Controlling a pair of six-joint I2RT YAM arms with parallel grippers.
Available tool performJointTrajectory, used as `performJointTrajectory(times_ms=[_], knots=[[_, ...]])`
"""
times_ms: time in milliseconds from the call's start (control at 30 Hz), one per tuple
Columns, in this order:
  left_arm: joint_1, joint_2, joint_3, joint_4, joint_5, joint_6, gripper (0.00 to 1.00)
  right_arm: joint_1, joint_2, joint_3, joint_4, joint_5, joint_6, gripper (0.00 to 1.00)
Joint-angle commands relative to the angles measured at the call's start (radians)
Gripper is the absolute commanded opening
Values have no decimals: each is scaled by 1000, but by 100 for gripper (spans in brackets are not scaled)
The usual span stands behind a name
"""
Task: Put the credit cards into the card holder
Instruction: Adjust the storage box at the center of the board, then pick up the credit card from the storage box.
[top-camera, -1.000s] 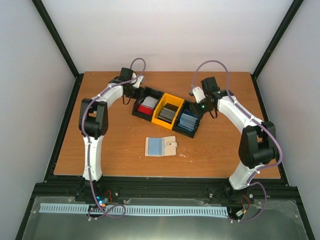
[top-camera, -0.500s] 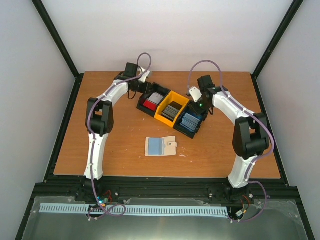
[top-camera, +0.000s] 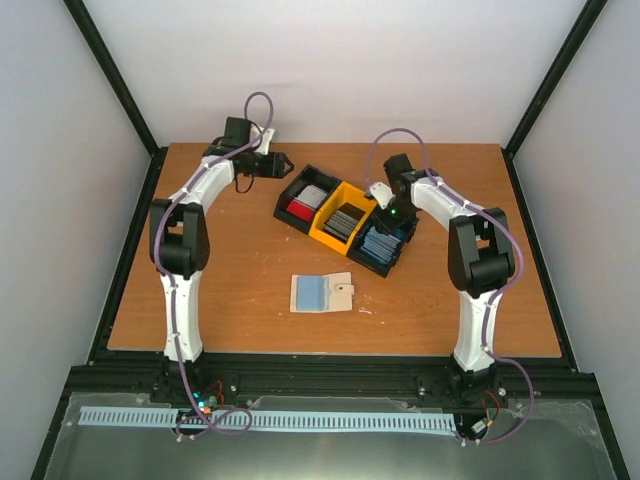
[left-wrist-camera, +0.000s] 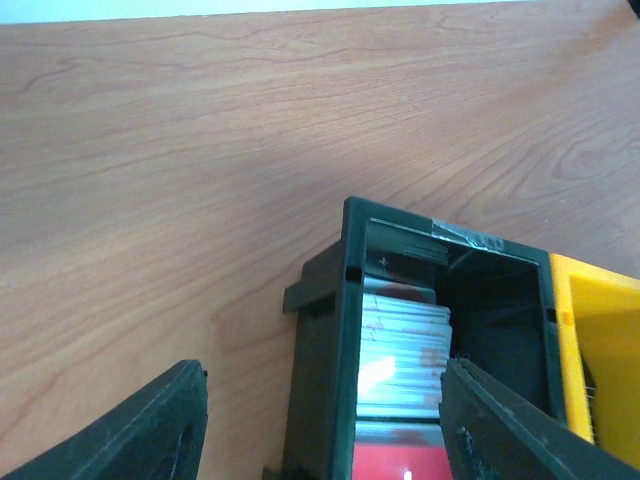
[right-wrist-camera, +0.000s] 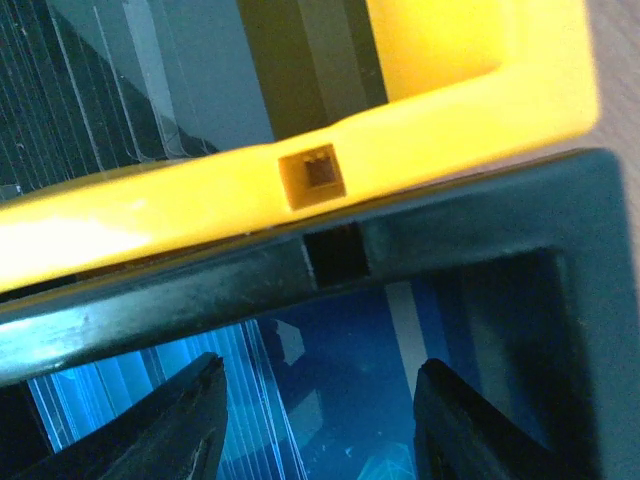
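Left hand (top-camera: 283, 163) has backed off, open; card holder (top-camera: 322, 293) lies lengthwise left-right, tab (top-camera: 348, 289) seemingly rightward

Looks down on a wood-grain table (left-wrist-camera: 200, 140) filling the upper frame. Shows a black bin compartment (left-wrist-camera: 320, 350) at lower centre with silver-and-red cards (left-wrist-camera: 402, 345) inside, a yellow compartment (left-wrist-camera: 600, 320) at the right edge. Jaws spread wide in the lower corners, gripping nothing.

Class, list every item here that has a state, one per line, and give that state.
Beige folding wallet card holder: unfolded, flat on wooden table.
Black-and-yellow three-compartment plastic bin: upright, all compartments filled.
Left tool: open, empty.
Right tool: open, empty, above pale blue cards.
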Motion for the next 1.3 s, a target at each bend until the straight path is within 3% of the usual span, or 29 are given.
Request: performJointTrajectory(times_ms=[0,333,567,767,1267], knots=[[16,-104,-106,63,12,-109,65,7,20,19,-20,-31,-20,52],[18,-120,-193,96,8,-122,63,5,40,19,10,37,0,43],[18,-114,-194,96,13,-118,63,6,42,10,12,14,-3,44],[18,-115,-194,96,5,-114,63,5,42,10,33,103,11,41],[18,-119,-195,94,1,-109,63,1,-1,7,35,132,14,40]])
